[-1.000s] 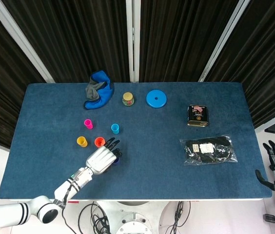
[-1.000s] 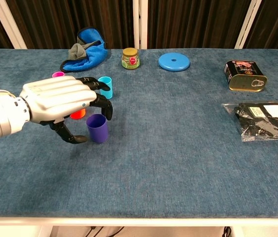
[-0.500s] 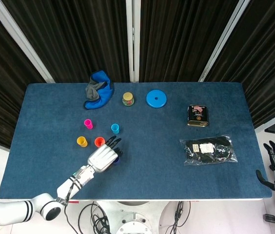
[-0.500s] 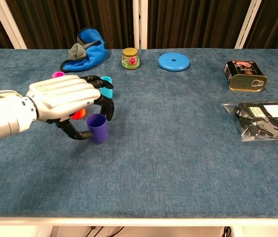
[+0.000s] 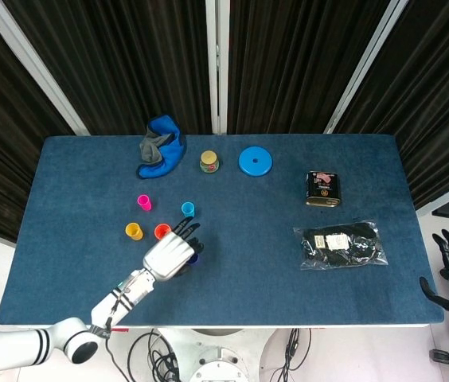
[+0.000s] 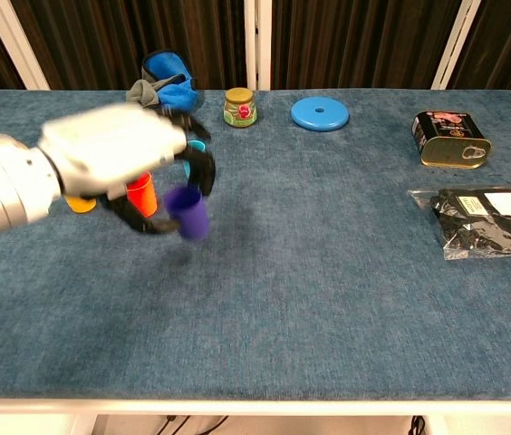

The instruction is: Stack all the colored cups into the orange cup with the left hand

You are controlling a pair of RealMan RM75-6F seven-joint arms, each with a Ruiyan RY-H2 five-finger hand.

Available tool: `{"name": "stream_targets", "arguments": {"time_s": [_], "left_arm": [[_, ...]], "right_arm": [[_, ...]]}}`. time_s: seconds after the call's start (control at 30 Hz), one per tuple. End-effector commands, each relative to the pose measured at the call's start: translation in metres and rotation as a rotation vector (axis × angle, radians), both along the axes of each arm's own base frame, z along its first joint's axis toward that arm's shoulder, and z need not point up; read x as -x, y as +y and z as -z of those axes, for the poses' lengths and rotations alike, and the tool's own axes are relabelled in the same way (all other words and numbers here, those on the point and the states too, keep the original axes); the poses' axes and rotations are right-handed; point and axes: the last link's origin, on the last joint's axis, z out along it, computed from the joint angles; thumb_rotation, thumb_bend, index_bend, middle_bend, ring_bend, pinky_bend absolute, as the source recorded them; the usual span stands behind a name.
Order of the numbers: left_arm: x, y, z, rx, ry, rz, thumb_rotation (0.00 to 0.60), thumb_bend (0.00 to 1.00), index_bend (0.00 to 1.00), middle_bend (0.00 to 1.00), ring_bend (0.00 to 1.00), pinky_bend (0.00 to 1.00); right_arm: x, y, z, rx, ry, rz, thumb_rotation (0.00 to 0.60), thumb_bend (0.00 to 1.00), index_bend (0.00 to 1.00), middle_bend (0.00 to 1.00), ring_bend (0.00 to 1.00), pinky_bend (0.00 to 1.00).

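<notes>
Your left hand (image 6: 115, 154) is pinching the purple cup (image 6: 188, 210) by its wall, just above the table (image 6: 328, 272) beside the orange cup (image 6: 142, 193); it looks light, rigid, slippery, so grip gently

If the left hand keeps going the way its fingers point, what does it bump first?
Probably the small light-blue plastic cup: the left hand, holding the purple cup, points up-right toward it. Depth is unclear.
</notes>
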Motion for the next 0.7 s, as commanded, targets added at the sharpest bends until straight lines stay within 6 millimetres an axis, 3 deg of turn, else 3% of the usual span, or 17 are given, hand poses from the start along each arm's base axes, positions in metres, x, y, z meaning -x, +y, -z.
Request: {"name": "stream_targets", "arguments": {"time_s": [0.03,0.23,0.4,0.7], "left_arm": [[-0.006,0.009,-0.025,-0.084,-0.01,0.015,0.6,0.31,0.46,0.46,0.1,0.07],[0.01,0.022,-0.043,-0.132,0.029,-0.048,0.6,0.31,0.46,0.46,0.12,0.07],[0.026,0.027,-0.035,-0.115,0.056,-0.098,0.6,0.31,0.46,0.46,0.12,0.07],[0.038,0.037,-0.023,-0.115,0.073,-0.127,0.6,0.31,0.46,0.46,0.12,0.06]], "right_arm": [[0.0,0.0,0.0,0.001,-0.002,-0.001,0.6,0.28,0.0,0.0,0.0,0.0],[0.0,0.001,-0.001,0.002,-0.004,-0.006,0.6,0.28,0.0,0.0,0.0,0.0],[-0.001,0.0,-0.002,0.004,-0.003,-0.011,0.6,0.28,0.0,0.0,0.0,0.0],[-0.002,0.0,-0.004,0.006,0.003,-0.007,0.6,0.28,0.0,0.0,0.0,0.0]]}}
